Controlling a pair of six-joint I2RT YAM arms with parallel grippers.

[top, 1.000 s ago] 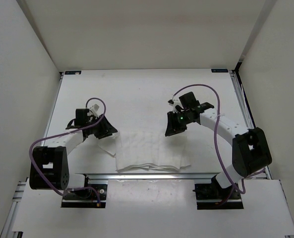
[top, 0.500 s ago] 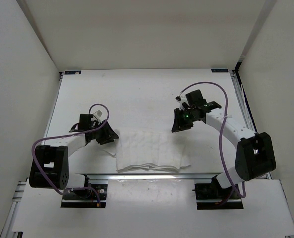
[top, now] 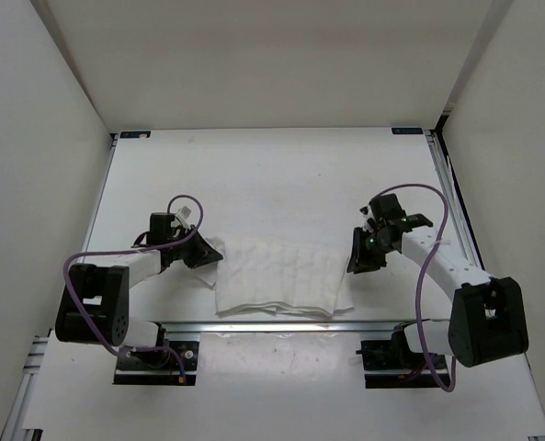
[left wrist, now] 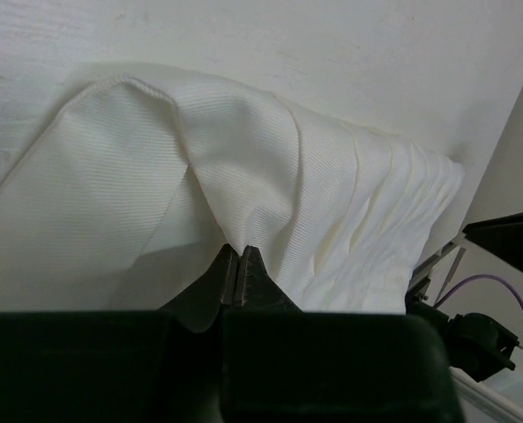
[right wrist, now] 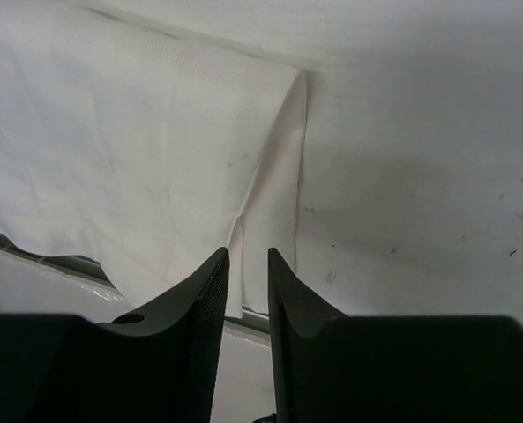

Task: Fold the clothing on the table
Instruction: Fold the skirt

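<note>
The clothing (top: 277,280), a thin white garment with pleat lines, lies folded flat near the front edge of the table (top: 272,175). My left gripper (top: 206,253) sits low at its left edge. In the left wrist view the left gripper (left wrist: 239,251) has its jaws pressed together, and a ridge of the clothing (left wrist: 243,167) is drawn into the tips. My right gripper (top: 359,262) hovers at the garment's right edge. In the right wrist view the right gripper (right wrist: 248,256) stands open by a narrow gap over the clothing's (right wrist: 138,150) side hem, with nothing between its fingers.
A silver rail (top: 281,324) runs along the table's front edge just below the garment. White walls enclose the table on the left, right and back. Purple cables loop over both arms.
The left gripper has closed on the garment's left edge. The right arm has swung right and towards the front, from above the cloth's far side to its right edge.
</note>
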